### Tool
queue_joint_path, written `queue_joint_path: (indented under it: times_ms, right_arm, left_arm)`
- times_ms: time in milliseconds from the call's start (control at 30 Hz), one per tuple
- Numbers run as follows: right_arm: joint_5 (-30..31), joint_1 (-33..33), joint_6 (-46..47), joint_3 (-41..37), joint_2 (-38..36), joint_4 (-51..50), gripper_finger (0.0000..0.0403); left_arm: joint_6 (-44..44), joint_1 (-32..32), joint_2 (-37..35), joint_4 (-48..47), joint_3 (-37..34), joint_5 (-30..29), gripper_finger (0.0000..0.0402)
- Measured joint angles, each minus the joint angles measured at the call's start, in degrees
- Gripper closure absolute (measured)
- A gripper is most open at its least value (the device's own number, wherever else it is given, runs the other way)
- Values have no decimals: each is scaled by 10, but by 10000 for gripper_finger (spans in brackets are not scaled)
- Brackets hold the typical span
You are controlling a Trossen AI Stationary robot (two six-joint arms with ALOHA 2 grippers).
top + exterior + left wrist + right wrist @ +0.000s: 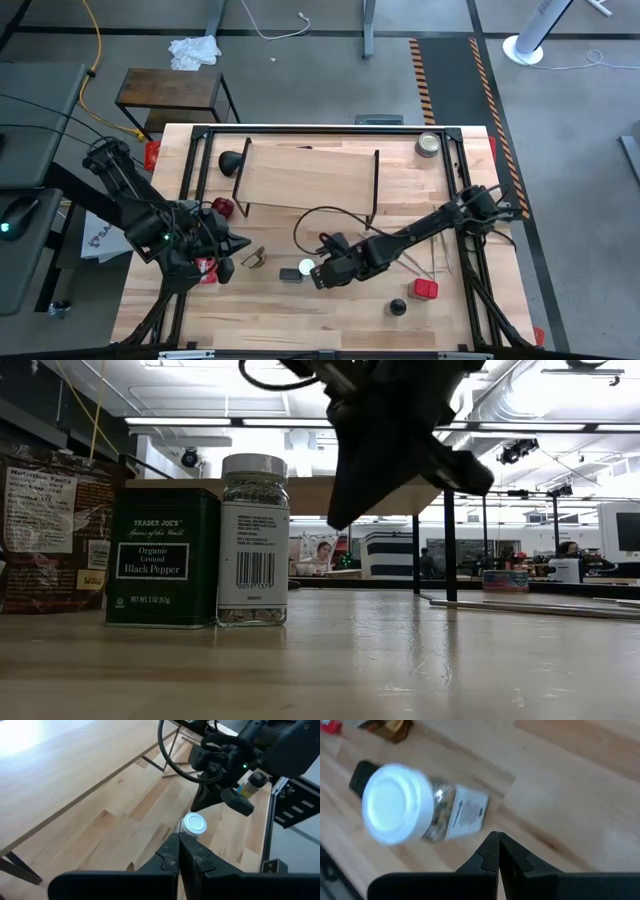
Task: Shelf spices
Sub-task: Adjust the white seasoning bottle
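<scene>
The shelf [305, 172], a light-wood board on black rod frames, stands at the table's far middle. A clear spice jar with a white cap [305, 267] [254, 540] [420, 812] stands upright on its base beside a dark green black-pepper tin [163, 557]. My right gripper [320, 277] [497, 839] hangs shut just right of the jar, above the table, apart from it. My left gripper [242, 243] [178, 841] is shut at the table's left, pointing toward the jar [194, 824]. A brown bag stands between them.
A red-capped jar [222, 207] stands by the shelf's left frame. A red packet [425, 289] and a black-capped jar [398, 307] lie near the front right, a silver tin [430, 143] at the far right. The brown bag [50, 530] stands left of the pepper tin.
</scene>
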Motion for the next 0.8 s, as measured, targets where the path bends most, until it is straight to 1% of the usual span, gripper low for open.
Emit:
queue_joint_path:
  times_ms: [133, 267, 433, 633, 800]
  right_arm:
    - [3, 0, -33, 0, -2, 3, 403]
    - [6, 1, -38, 0, 3, 22, 403]
    - [20, -1, -33, 0, 8, 35, 403]
    - [54, -10, -15, 0, 8, 37, 403]
    - [48, -17, -1, 0, 8, 65, 403]
  left_arm:
    - [-18, 0, 0, -2, 0, 1, 402]
    - [-22, 0, 0, -3, 0, -6, 402]
    - [22, 3, -4, -5, 0, -19, 402]
    - [32, 1, -27, -5, 0, -17, 401]
    - [62, 1, -47, -5, 0, -17, 402]
